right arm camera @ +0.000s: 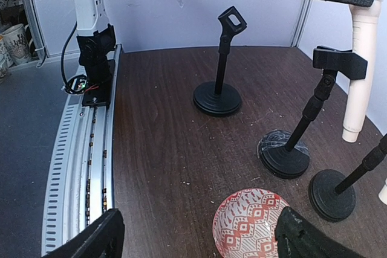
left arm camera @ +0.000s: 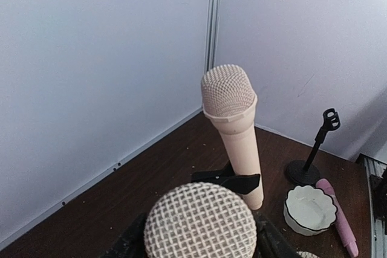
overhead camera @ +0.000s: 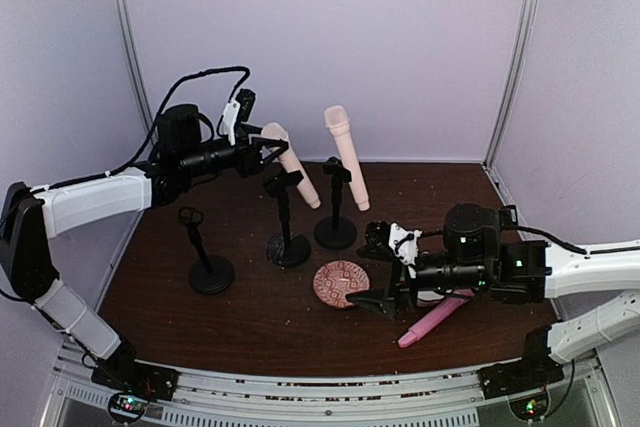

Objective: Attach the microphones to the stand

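My left gripper (overhead camera: 262,152) is shut on a peach-cream microphone (overhead camera: 292,165) near its mesh head (left arm camera: 199,222) and holds it tilted in the air. Its lower part hangs beside the clip (overhead camera: 283,181) of the middle stand (overhead camera: 288,249); I cannot tell whether they touch. A second peach-cream microphone (overhead camera: 346,155) sits upright in the clip of the right stand (overhead camera: 335,233). It also shows in the left wrist view (left arm camera: 234,126). The left stand (overhead camera: 211,274) is empty. The pink microphone (overhead camera: 435,319) lies on the table under my right arm. My right gripper (overhead camera: 373,270) is open and empty.
A red patterned dish (overhead camera: 341,283) lies just in front of my right gripper (right arm camera: 196,246) and shows between its fingers (right arm camera: 254,225). A white scalloped dish (left arm camera: 309,208) and another empty stand (left arm camera: 314,156) stand near the right wall. The table's front rail (right arm camera: 84,167) runs along the near edge.
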